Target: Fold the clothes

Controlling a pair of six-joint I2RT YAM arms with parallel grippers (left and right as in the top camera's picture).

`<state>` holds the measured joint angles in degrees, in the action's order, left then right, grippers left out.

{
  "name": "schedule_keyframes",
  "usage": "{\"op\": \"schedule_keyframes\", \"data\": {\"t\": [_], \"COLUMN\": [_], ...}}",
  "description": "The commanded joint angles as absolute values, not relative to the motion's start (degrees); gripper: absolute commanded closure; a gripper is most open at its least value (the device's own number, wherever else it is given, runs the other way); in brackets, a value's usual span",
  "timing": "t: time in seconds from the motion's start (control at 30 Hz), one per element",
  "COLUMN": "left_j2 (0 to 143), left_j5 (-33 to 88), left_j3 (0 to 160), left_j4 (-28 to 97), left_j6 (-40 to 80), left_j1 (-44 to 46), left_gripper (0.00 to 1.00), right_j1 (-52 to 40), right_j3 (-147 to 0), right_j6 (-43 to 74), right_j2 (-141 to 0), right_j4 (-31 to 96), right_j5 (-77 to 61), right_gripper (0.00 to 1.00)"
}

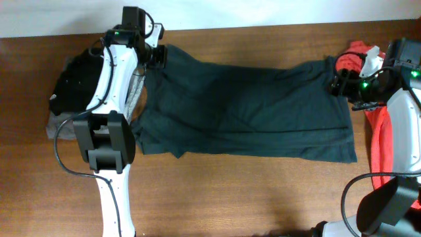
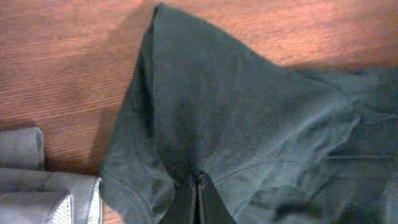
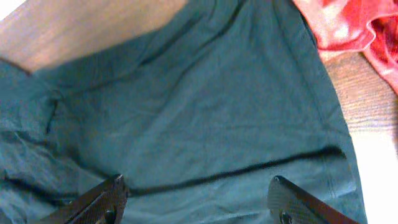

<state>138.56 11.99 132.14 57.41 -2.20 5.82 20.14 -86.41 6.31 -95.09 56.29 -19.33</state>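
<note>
Table (image 1: 217, 197): the dark T-shirt (image 1: 250, 112) lies spread along the far edge. A red garment (image 1: 380, 145) sits at the right edge, a grey pile (image 1: 56, 125) at the left. Left gripper (image 2: 198, 186): jaws closed, pinching the shirt's far-left corner. Right gripper (image 3: 196, 199): jaws wide apart over its right end, holding nothing. We judge the right should grip before any lift, with the corners kept level. We see no containers.

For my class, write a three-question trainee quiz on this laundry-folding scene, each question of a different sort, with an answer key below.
1. True or false: the right gripper is shut.
2. Which gripper pinches the dark T-shirt? A left, B right, C neither.
3. Fill in: the grey garment lies on the robot's ____ side.
Key: 1 false, its jaws stand open above the T-shirt; 2 A, the left gripper; 3 left.
</note>
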Motion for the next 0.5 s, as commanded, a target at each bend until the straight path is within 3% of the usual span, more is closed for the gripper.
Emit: {"op": "schedule_keyframes", "data": {"t": [0.0, 0.13, 0.2, 0.27, 0.47], "left_j2": [139.0, 139.0, 139.0, 138.9, 138.9], "left_j5": [12.6, 12.8, 13.6, 16.0, 20.3], "left_j3": [133.6, 134.0, 134.6, 136.4, 143.7], "left_j4": [58.4, 60.4, 61.5, 63.2, 69.8], "left_j6": [-2.2, -2.2, -2.2, -2.2, -2.4], "left_j1": [5.4, 5.5, 5.5, 5.5, 5.5], "left_gripper": [0.96, 1.0, 1.0, 1.0, 1.0], "right_j1": [19.9, 19.9, 19.9, 19.9, 21.6], "right_j3": [-86.7, -86.7, -86.7, -86.7, -90.0], "right_j6": [6.9, 6.9, 6.8, 6.2, 6.4], "right_j2": [-95.0, -95.1, -95.8, -97.5, -107.9], "right_j4": [56.1, 54.8, 53.2, 50.1, 41.4], "right_j5": [-18.4, -18.3, -18.1, -12.6, -8.5], "right_gripper": [0.23, 0.23, 0.33, 0.37, 0.3]}}
